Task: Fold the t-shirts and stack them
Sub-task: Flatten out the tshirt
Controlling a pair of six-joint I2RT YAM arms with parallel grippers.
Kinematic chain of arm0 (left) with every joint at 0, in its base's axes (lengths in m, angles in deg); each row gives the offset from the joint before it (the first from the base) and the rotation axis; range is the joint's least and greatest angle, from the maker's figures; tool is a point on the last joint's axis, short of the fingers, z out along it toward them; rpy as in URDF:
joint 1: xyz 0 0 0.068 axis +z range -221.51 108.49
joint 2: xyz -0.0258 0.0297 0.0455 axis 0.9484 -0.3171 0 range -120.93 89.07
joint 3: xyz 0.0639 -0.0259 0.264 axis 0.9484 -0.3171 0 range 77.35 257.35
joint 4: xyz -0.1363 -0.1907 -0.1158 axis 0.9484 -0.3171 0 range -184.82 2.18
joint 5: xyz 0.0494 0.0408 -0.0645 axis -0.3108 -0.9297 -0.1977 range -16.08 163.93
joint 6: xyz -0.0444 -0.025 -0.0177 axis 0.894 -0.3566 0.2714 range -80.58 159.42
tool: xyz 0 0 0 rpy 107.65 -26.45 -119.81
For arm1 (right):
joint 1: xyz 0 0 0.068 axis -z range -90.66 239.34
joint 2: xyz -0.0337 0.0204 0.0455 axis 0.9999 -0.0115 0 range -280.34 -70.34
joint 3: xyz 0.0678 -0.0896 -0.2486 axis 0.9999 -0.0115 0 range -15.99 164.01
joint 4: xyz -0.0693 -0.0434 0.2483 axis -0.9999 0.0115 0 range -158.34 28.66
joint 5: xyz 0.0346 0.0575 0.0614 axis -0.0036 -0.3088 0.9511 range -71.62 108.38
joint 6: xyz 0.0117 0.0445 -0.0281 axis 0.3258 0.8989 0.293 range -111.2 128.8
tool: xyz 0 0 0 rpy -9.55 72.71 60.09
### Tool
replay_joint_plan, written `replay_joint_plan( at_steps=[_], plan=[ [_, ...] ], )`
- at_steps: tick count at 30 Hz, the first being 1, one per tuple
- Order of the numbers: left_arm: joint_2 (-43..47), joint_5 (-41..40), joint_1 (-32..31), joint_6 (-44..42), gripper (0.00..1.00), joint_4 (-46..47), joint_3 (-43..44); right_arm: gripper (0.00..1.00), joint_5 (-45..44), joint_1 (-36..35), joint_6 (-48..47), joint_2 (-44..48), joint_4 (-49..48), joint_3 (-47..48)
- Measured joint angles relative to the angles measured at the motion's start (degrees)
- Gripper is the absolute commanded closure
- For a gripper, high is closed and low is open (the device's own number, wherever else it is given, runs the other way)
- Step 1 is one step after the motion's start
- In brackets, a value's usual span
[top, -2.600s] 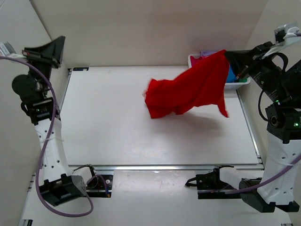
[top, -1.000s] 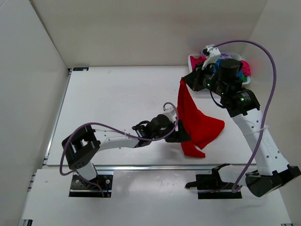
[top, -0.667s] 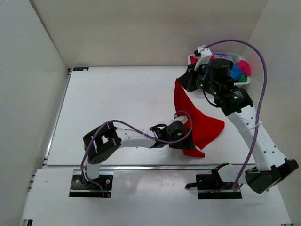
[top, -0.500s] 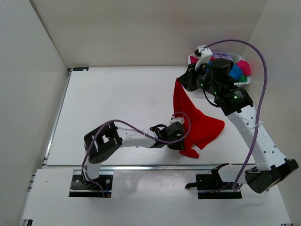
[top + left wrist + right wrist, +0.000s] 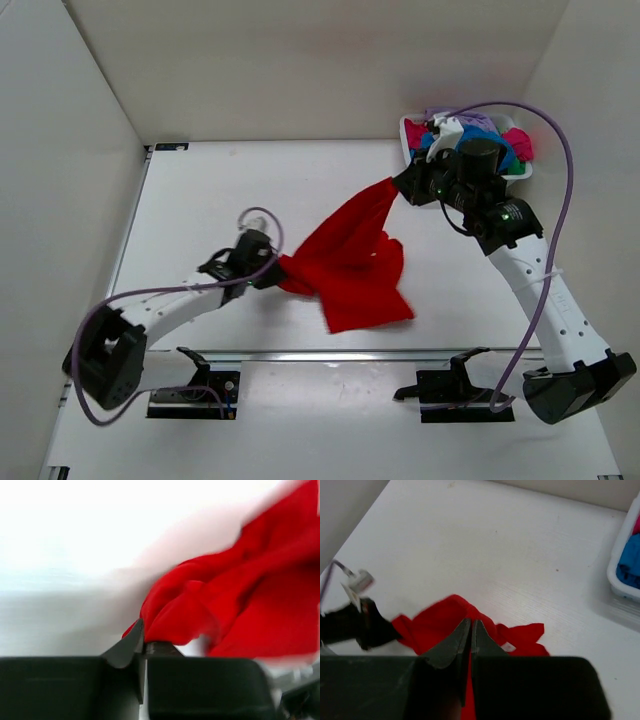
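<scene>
The bright red t-shirt (image 5: pixel 350 262) is stretched between my two grippers above the table. My left gripper (image 5: pixel 274 270) is shut on its left end, low near the table; the left wrist view shows red cloth (image 5: pixel 235 600) pinched in the jaws of that gripper (image 5: pixel 143 641). My right gripper (image 5: pixel 396 183) is shut on the upper right end and holds it higher up; in the right wrist view red cloth (image 5: pixel 435 625) hangs below the closed jaws of that gripper (image 5: pixel 471 625). Blue, magenta, lavender and green t-shirts (image 5: pixel 505 147) lie bunched in the basket.
A white mesh basket (image 5: pixel 412 130) stands at the table's back right corner, just behind my right gripper; its rim (image 5: pixel 626 540) shows in the right wrist view. The left arm's cable (image 5: pixel 255 215) loops above its wrist. White walls enclose the table.
My left gripper has pulled the shirt's lower end leftward across the table, so the shirt now stretches out diagonally. My right gripper has stayed near the basket, still gripping the top.
</scene>
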Motion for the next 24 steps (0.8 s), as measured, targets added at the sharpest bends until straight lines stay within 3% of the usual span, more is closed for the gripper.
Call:
replay_joint_plan(
  at_steps=[1, 3, 4, 6, 7, 9, 11, 15, 18, 20, 24],
  plan=[
    [2.80, 1.11, 5.33, -1.51, 0.72, -0.24, -1.64, 1.00, 0.22, -0.04, -0.02, 0.48, -0.02, -1.27],
    [5.73, 2.91, 13.46, -4.44, 0.59, -1.55, -3.45, 1.00, 0.48, -0.46, -0.04, 0.92, -0.09, -3.61],
    [6.19, 3.85, 16.52, -5.90, 0.46, -2.67, -3.82, 1.00, 0.61, -0.63, -0.02, 0.94, -0.17, -4.74],
    [6.08, 5.35, 19.45, -8.48, 0.28, -4.90, -3.85, 1.00, 0.66, -1.29, 0.02, 0.94, -0.66, -7.19],
    [6.12, 5.88, 19.91, -9.53, 0.24, -5.90, -3.82, 1.00, 0.76, -1.66, 0.02, 0.94, -0.70, -8.37],
    [6.58, 6.82, 19.96, -10.67, 0.25, -7.78, -3.56, 1.00, 0.81, -2.36, 0.00, 0.90, -0.68, -10.19],
    [7.87, 7.45, 19.78, -11.37, 0.35, -9.44, -3.10, 0.99, 0.85, -2.51, -0.02, 0.87, -0.59, -11.13],
    [10.91, 7.65, 17.75, -12.22, 0.37, -11.17, -0.76, 1.00, 1.18, -2.32, -0.07, 0.87, -0.90, -11.65],
    [11.65, 7.85, 15.98, -12.00, 0.46, -10.34, 0.90, 0.99, 1.49, -2.27, -0.22, 0.87, -1.22, -11.82],
    [11.56, 7.69, 15.12, -11.56, 0.63, -9.73, 1.16, 1.00, 1.62, -2.29, -0.22, 0.87, -1.33, -11.91],
    [8.81, 6.69, 13.77, -11.63, 0.59, -10.36, 2.67, 1.00, 1.79, -2.49, -0.20, 0.87, -1.38, -12.26]
  ],
)
